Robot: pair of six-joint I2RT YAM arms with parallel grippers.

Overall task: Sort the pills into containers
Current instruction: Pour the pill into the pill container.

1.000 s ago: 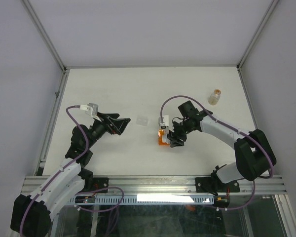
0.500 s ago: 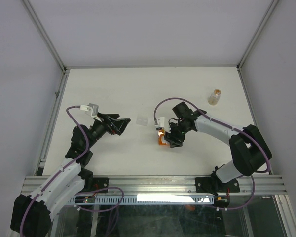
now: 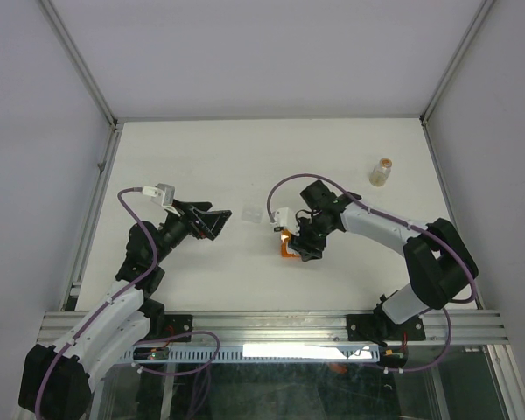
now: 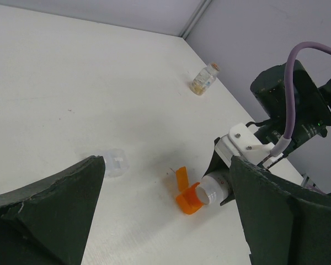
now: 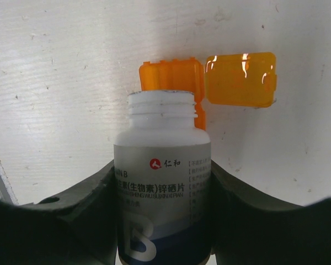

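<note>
My right gripper (image 5: 163, 172) is shut on a white bottle (image 5: 163, 187) with a dark band, its cap off. The bottle lies tipped, its open mouth against the rim of a stubby orange cup (image 5: 171, 74) whose flip lid (image 5: 241, 79) hangs open. From above, the gripper (image 3: 303, 240) and bottle (image 3: 289, 233) sit just over that cup (image 3: 287, 253). My left gripper (image 3: 215, 221) hovers open and empty at the left, the bottle (image 4: 214, 187) and cup (image 4: 188, 201) between its fingertips' line of sight. No loose pills show. A clear vial (image 3: 381, 171) with tan contents stands far right.
A small clear plastic box (image 3: 255, 214) lies on the white table between the two grippers, also seen as a clear box (image 4: 113, 162) in the left wrist view. Aluminium frame rails (image 3: 96, 188) and grey walls bound the table.
The right arm has carried the white bottle a little to the left, bringing its mouth up to the orange cup. The left arm has not moved.
</note>
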